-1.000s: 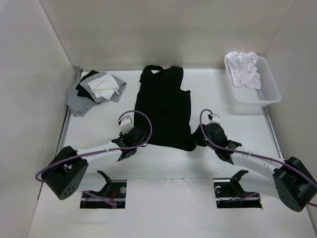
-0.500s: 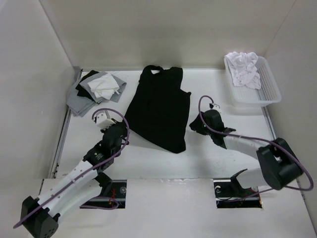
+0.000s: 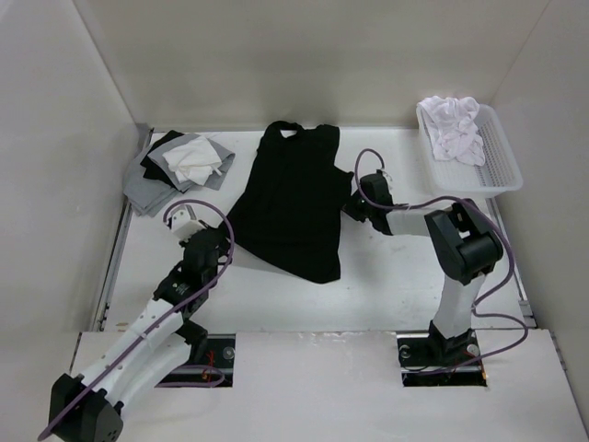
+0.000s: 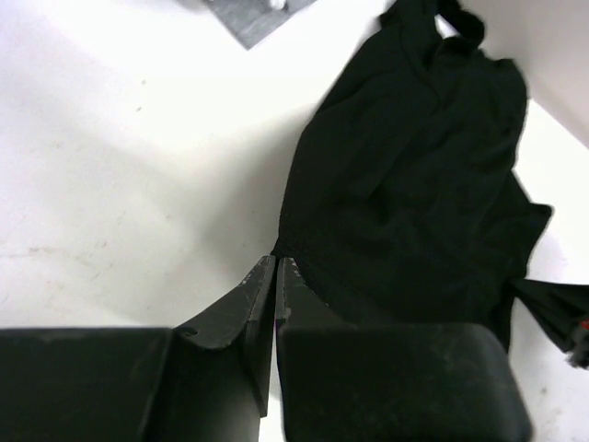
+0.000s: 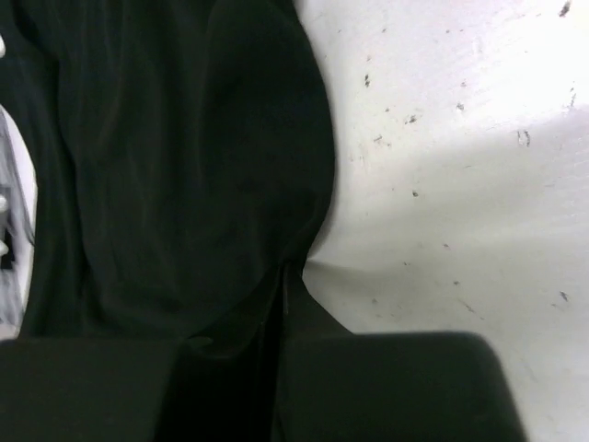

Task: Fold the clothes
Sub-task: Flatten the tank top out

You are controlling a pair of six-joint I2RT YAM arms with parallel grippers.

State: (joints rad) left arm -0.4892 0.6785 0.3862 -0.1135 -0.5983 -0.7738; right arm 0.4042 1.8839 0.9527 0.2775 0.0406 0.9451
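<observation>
Right fingers (image 3: pixel 353 206) farther in, on tank top (image 3: pixel 294 198).

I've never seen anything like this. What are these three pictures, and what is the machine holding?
Two robot arms with pincer tips stand at a white table. The wide picture looks down from above; the other two come from cameras on the wrists. On the table: a thin black sleeveless tank top, a pile of grey, black and white cloths, and a white plastic basket of white garments. The left gripper pinches one side edge of the top, the right gripper the other.
</observation>
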